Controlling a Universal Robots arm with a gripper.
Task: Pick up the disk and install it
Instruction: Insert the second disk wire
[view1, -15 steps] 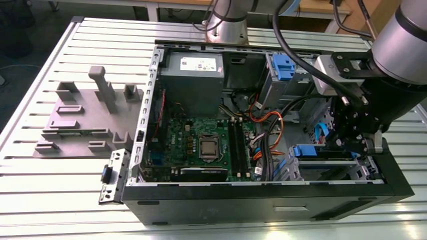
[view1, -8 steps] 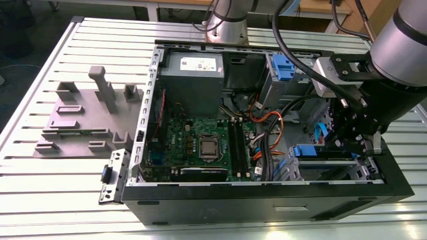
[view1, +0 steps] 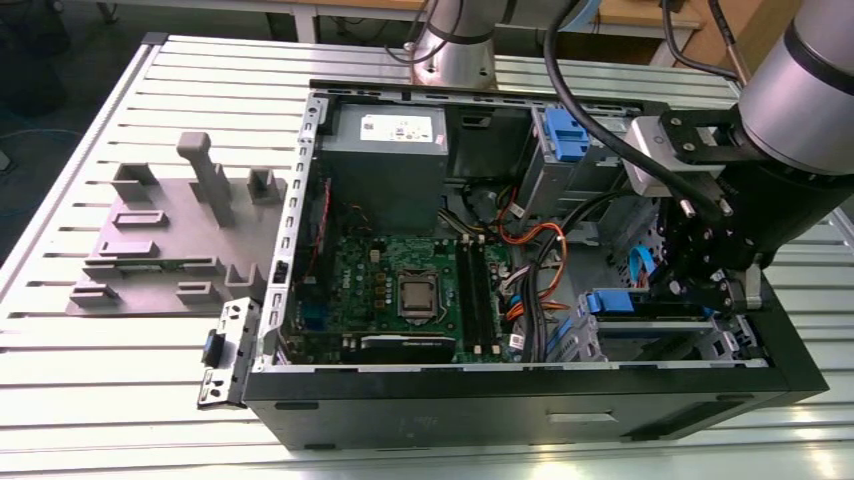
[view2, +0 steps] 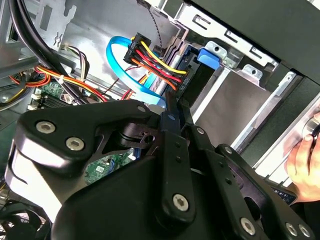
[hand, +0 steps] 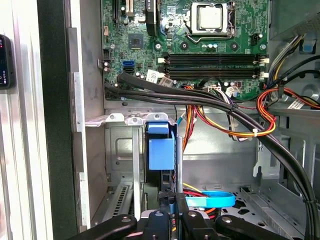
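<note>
A pale ribbed metal table (view1: 80, 380) is carrying a black computer tower case (view1: 534, 400), which is lying on its side with its panel off. A grey moulded plastic fixture (view1: 174, 230) is resting by the table's edge on the exterior view's left.

In both wrist views the black two-fingered gripper (view2: 172, 107) (hand: 168, 200) is sitting nearest the lens. Its fingers are drawn close together and are pinching the near edge of the disk (hand: 161, 150), a slim drive in a blue plastic carrier. The disk is standing on edge in the metal drive cage. In the exterior view the gripper (view1: 701, 295) is reaching down into the case's near corner on that view's right, and the disk (view1: 625, 301) is showing as a blue strip just beside it.

The second wrist view is showing the disk's blue tab (view2: 207, 57) against the cage wall, a looping flat blue data cable (view2: 117, 65), and a person's hand (view2: 306, 160) outside the case.

Beyond the cage, the first wrist view is looking along a thick black cable bundle (hand: 200, 95) to the green motherboard (hand: 210, 45). The exterior view is adding the grey power-supply box (view1: 387, 150) at the case's far edge.
</note>
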